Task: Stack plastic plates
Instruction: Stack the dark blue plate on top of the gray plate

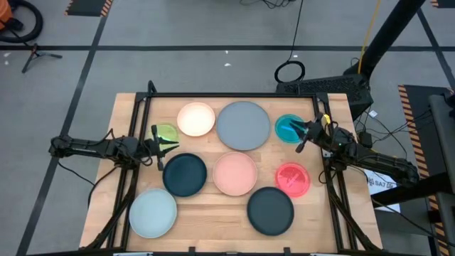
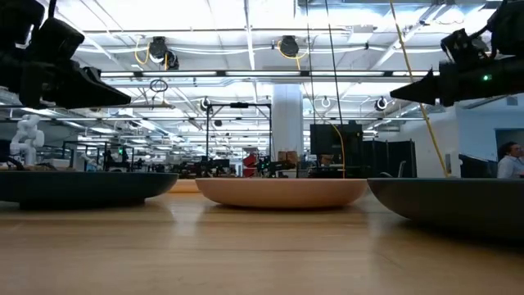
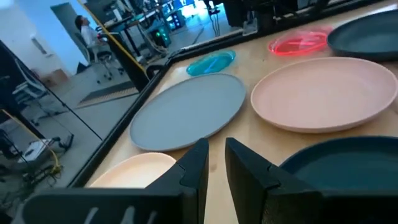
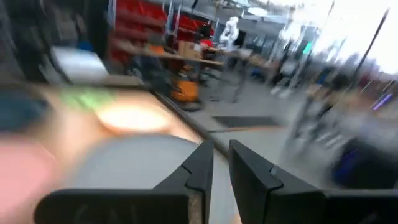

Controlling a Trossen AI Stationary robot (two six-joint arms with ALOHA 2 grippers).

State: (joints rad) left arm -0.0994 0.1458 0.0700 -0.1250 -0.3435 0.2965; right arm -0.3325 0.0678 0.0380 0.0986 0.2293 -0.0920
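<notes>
Nine plates lie flat and apart on the wooden table. Along the far row are the small green plate (image 1: 166, 133), cream (image 1: 195, 119), large grey (image 1: 243, 125) and teal (image 1: 289, 128). Nearer lie a navy plate (image 1: 185, 174), pink (image 1: 235, 173), red (image 1: 292, 178), a second navy plate (image 1: 271, 210) and pale blue (image 1: 153, 212). My left gripper (image 1: 175, 146) (image 3: 216, 146) hovers between the green and navy plates, fingers a narrow gap apart and empty. My right gripper (image 1: 300, 139) (image 4: 221, 146) hangs above the teal plate's right rim, also narrowly open and empty.
A black metal frame (image 1: 227, 95) borders the table's far and side edges. Bare wood (image 1: 213, 227) shows along the near edge between the plates. Cables and equipment (image 1: 370, 142) sit off the right side. A person (image 3: 84, 28) is in the room beyond.
</notes>
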